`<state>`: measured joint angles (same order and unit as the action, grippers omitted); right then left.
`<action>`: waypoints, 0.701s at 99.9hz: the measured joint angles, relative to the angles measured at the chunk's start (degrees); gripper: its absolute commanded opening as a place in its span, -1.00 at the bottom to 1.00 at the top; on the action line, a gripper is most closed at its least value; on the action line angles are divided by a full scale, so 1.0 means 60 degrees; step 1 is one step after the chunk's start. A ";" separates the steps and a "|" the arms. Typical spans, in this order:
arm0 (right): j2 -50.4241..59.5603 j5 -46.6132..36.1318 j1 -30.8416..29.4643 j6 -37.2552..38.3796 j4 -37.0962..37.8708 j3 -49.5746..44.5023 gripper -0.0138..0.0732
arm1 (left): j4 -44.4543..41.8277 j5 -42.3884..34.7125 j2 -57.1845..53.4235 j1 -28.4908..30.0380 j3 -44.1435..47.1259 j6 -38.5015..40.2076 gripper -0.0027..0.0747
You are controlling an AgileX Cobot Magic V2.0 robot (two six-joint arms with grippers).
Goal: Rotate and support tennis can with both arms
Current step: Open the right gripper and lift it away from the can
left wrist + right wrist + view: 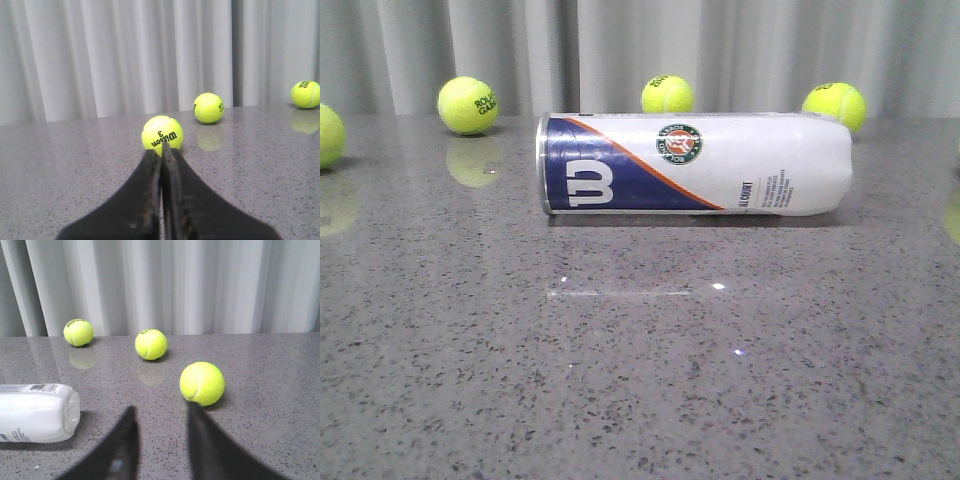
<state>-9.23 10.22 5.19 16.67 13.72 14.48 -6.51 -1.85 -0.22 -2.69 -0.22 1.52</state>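
Observation:
The tennis can (695, 164) lies on its side across the far half of the grey table. Its navy end with the white W logo and silver rim points left and its white end points right. The round green-orange emblem faces the front camera. Neither arm shows in the front view. In the left wrist view my left gripper (162, 150) is shut and empty, low over the table, pointing at a yellow tennis ball (162, 133). In the right wrist view my right gripper (162, 410) is open and empty. The can's white end (37, 411) lies beside it.
Yellow tennis balls lie along the back of the table by the grey curtain (468, 104) (667, 94) (835, 104), another at the left edge (328, 134). One ball (202, 383) lies just past my right gripper's fingertip. Two more lie beyond (151, 344) (78, 332).

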 measured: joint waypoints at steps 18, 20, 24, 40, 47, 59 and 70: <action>0.0000 -0.0038 -0.0006 0.0000 0.0000 0.0000 -0.84 | 0.0000 0.0000 0.0000 0.0000 0.0000 0.0000 -0.99; 0.0000 -0.0038 -0.0006 0.0000 0.0000 0.0000 -0.84 | 0.0000 0.0000 0.0000 0.0000 0.0000 0.0000 -0.99; 0.0000 -0.0038 -0.0006 0.0000 0.0000 0.0000 -0.84 | 0.0000 0.0000 0.0000 0.0000 0.0000 0.0000 -0.99; 0.0000 -0.0038 -0.0006 0.0000 0.0000 0.0000 -0.84 | 0.0000 0.0000 0.0000 0.0000 0.0000 0.0000 -0.99; 0.0000 -0.0038 -0.0006 0.0000 0.0000 0.0000 -0.84 | 0.0000 0.0000 0.0000 0.0000 0.0000 0.0000 -0.99; 0.0000 -0.0038 -0.0006 0.0000 0.0000 0.0000 -0.84 | 0.0000 0.0000 0.0000 0.0000 0.0000 0.0000 -0.99; 0.0000 -0.0038 -0.0006 0.0000 0.0000 0.0000 -0.84 | 0.0000 0.0000 0.0000 0.0000 0.0000 0.0000 -0.99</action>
<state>-9.23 9.99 5.15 16.67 13.72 14.48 -6.51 -1.85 -0.22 -2.69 -0.22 1.52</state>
